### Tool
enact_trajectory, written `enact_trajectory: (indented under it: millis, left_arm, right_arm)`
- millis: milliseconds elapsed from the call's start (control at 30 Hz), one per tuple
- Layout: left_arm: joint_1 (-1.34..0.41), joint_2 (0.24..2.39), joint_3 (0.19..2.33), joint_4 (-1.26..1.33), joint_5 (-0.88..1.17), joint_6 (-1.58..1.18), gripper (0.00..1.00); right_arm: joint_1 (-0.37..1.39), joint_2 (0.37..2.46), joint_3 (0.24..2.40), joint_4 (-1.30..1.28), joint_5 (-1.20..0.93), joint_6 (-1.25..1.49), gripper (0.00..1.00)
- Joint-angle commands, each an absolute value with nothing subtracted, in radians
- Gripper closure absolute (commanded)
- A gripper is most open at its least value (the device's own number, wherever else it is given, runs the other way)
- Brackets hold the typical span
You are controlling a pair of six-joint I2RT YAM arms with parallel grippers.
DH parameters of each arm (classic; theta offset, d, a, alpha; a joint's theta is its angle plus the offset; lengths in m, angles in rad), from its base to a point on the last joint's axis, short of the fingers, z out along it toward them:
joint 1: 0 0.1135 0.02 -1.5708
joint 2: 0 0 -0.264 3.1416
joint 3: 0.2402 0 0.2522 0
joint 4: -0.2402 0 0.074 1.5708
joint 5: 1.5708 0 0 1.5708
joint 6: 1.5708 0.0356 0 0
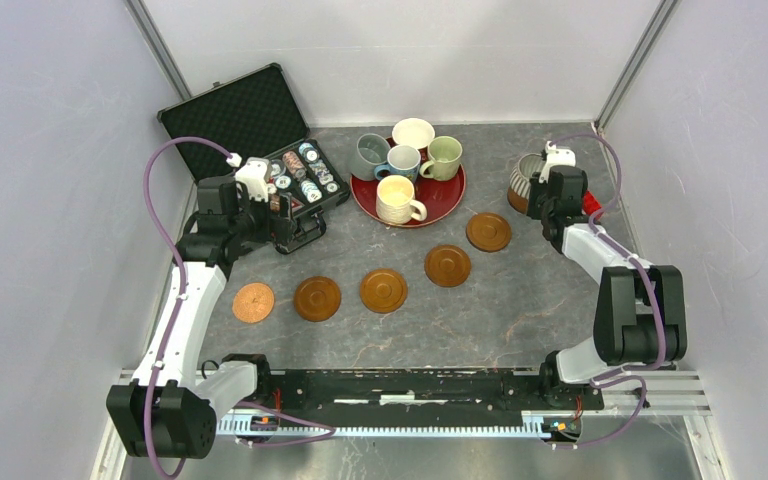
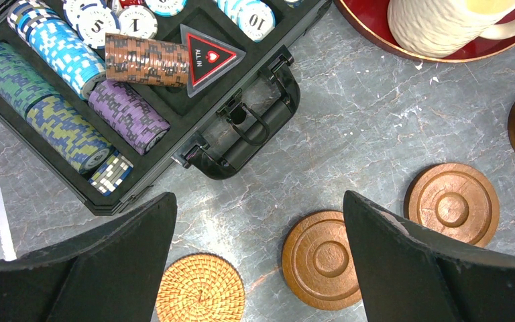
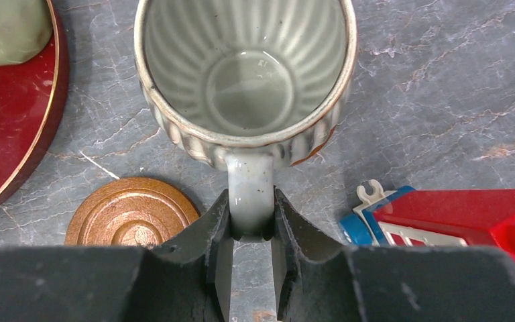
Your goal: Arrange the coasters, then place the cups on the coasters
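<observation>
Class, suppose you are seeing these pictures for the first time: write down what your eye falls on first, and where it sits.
The glossy red tray at the back centre, crowded with five mugs, draws the eye first. At the back right, the right gripper is pinched on the handle of a ribbed mug. An open case of poker chips sits back left.
</observation>
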State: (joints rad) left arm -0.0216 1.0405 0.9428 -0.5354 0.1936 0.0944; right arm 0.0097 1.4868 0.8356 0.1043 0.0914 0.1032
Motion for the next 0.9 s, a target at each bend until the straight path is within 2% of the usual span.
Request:
enact_trajectory:
  millis: [0, 867]
  left_arm:
    - [-0.017, 1.027, 0.95, -0.492, 0.219, 0.049, 0.0]
    - [-0.016, 1.026, 0.944, -0.492, 0.219, 0.062, 0.0]
  right_arm:
    - [0.006, 1.507, 0.839, 0.281, 0.091, 0.085, 1.0]
    - [-0.042, 1.666, 0.859, 0.356, 0.078, 0.051, 1.0]
